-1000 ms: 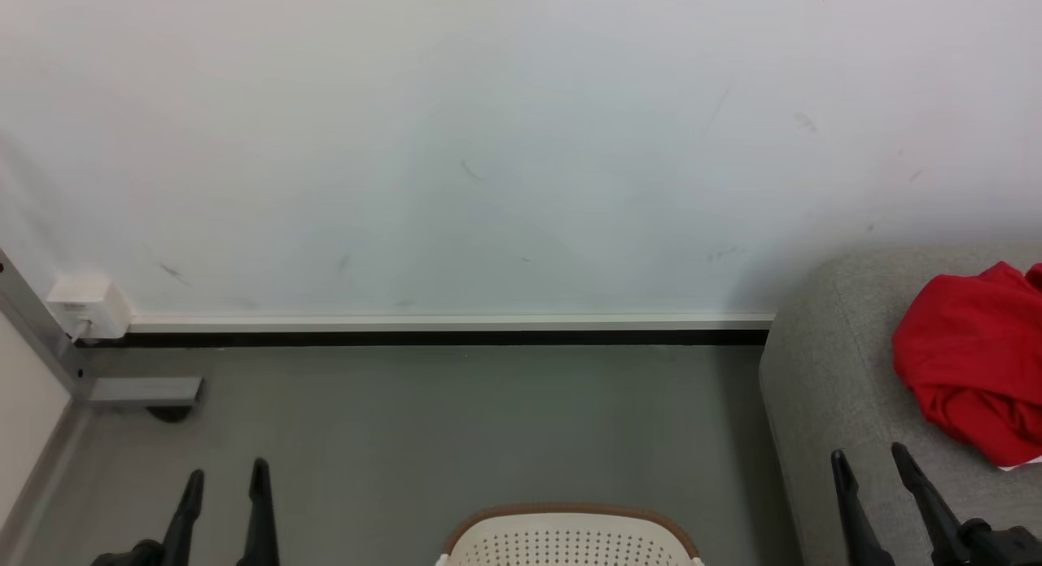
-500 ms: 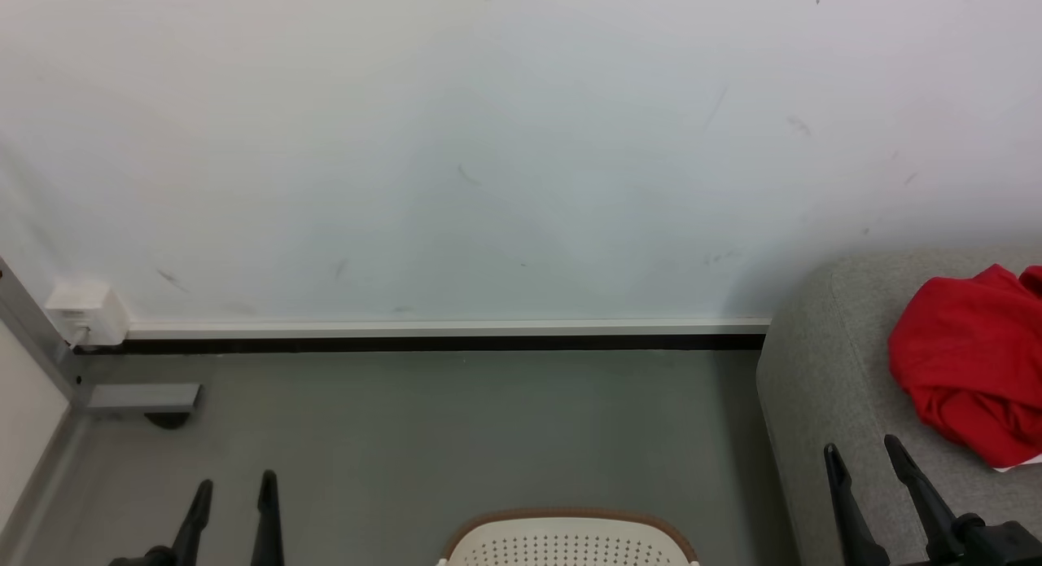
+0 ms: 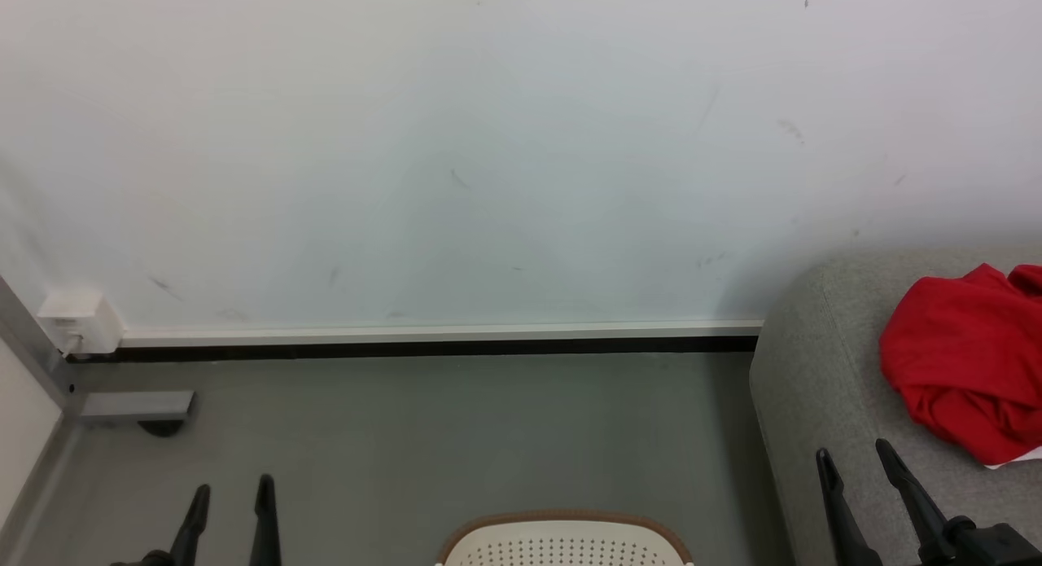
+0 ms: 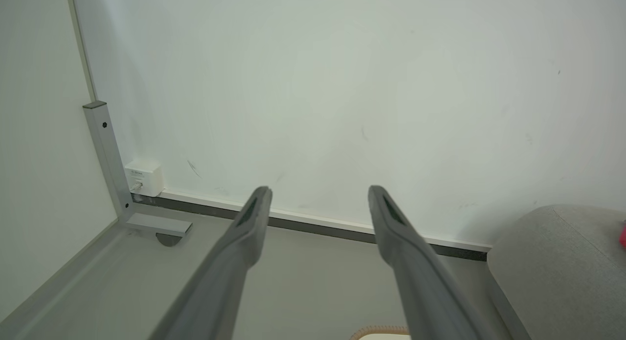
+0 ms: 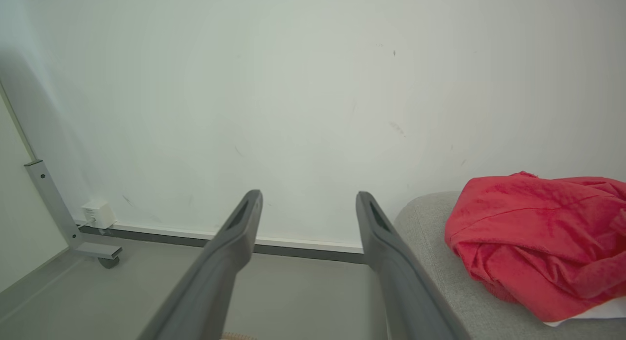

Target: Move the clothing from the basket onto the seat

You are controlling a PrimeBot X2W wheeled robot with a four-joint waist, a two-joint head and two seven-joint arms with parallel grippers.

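The red clothing (image 3: 965, 358) lies crumpled on the grey seat (image 3: 822, 370) at the right of the head view, with a bit of white at its lower edge. The right wrist view also has the clothing (image 5: 538, 242) on the seat (image 5: 425, 222). The basket (image 3: 563, 541) pokes in at the bottom centre, cream with a brown rim; its inside is out of view. My left gripper (image 3: 230, 493) is open over the floor at the lower left, empty. My right gripper (image 3: 853, 456) is open over the seat's front left part, left of the clothing, empty.
A white wall (image 3: 456, 142) with a skirting board runs across ahead. A small white box (image 3: 77, 320) sits at the wall's foot on the left, beside a grey metal frame leg with a caster (image 3: 138, 407). Grey floor (image 3: 456, 436) lies between wall and basket.
The head view has shifted slightly, so the seat, clothing and wall sit a little further left and lower. Both grippers stay open and show a bit lower in the picture.
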